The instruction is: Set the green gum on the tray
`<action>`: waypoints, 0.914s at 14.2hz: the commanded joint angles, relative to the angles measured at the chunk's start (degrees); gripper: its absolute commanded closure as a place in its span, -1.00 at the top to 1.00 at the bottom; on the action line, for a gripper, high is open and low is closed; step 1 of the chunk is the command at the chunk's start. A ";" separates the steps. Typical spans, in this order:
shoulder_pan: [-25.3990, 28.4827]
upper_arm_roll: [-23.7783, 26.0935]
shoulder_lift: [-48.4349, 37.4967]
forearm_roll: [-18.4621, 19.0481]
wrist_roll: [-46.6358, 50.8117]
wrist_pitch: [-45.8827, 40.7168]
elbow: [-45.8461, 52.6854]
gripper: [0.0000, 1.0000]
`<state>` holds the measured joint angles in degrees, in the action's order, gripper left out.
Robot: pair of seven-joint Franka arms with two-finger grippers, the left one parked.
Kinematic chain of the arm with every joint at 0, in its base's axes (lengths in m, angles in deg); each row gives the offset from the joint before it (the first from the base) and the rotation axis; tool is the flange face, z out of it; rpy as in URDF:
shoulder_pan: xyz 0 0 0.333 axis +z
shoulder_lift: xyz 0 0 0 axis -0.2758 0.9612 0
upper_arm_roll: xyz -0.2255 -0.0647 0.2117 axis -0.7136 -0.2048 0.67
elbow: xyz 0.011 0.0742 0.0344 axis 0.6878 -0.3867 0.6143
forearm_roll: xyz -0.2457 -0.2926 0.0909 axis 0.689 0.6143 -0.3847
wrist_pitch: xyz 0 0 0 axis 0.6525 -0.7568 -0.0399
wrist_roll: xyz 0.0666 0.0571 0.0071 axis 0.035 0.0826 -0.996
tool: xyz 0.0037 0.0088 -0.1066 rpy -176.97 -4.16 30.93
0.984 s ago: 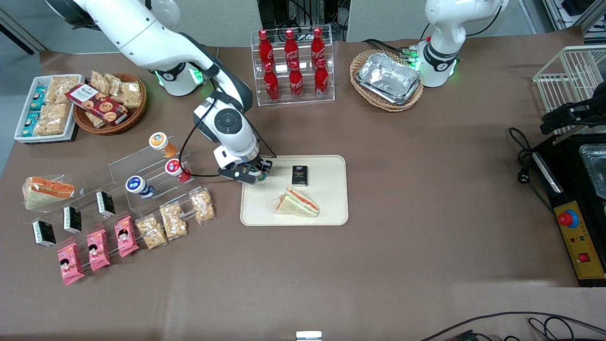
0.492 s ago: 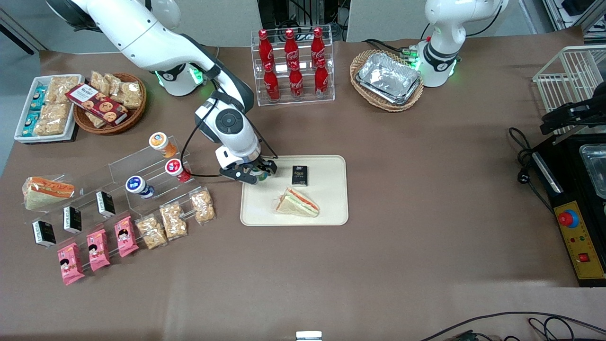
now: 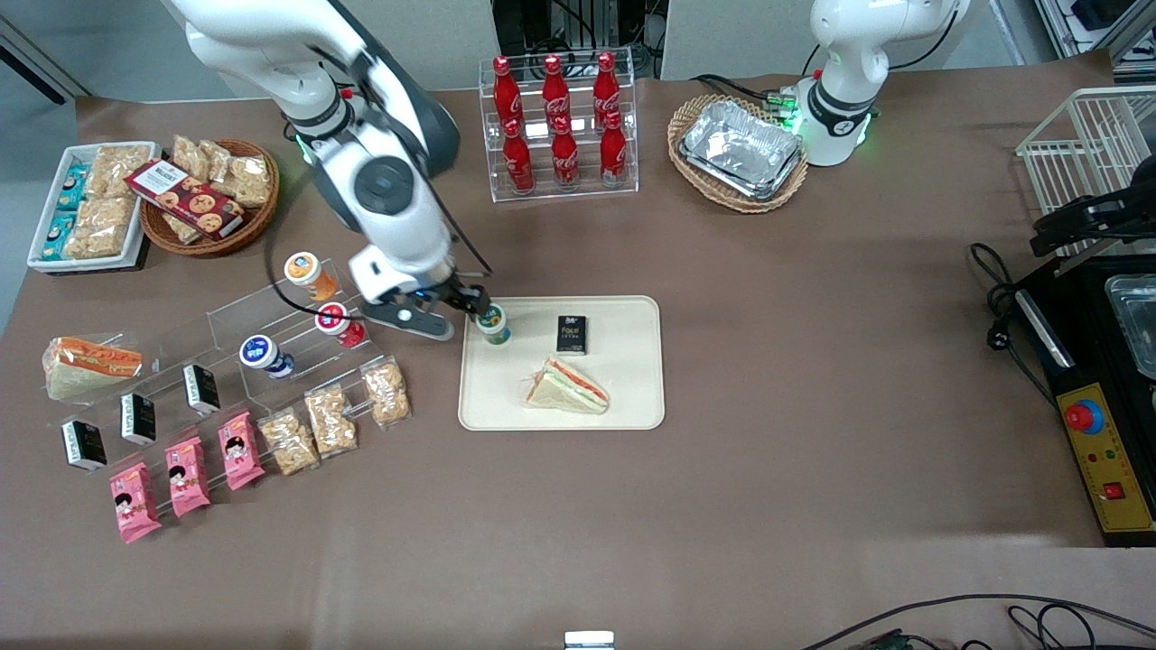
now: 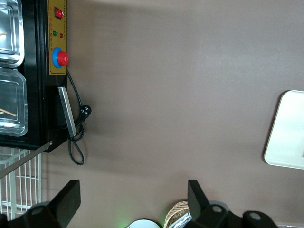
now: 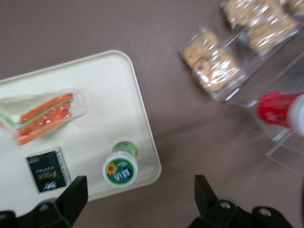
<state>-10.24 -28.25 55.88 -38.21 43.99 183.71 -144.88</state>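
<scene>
A green gum (image 3: 492,318) bottle stands upright on the cream tray (image 3: 623,397), in the tray's corner nearest the working arm, a little left of centre in the front view. Also on the tray are a small black box (image 3: 571,333) and a wrapped sandwich (image 3: 567,385). The end effector (image 3: 461,302) hangs just beside the bottle at the tray's edge, raised above the tabletop (image 3: 813,361). In the wrist view its fingers (image 5: 73,194) are spread wide with nothing between them, and the gum (image 5: 120,168) stands free below.
</scene>
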 commanded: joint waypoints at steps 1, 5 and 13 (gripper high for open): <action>-1.91 -7.69 -4.17 -4.75 -15.52 -16.17 10.70 1.00; -1.90 -20.61 -5.66 -4.76 -33.46 -25.87 20.04 1.00; -1.90 -38.48 -7.16 -4.14 -56.52 -30.78 27.25 1.00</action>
<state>-12.77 -64.22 48.53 -41.82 -8.88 157.52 -121.45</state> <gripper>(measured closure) 0.000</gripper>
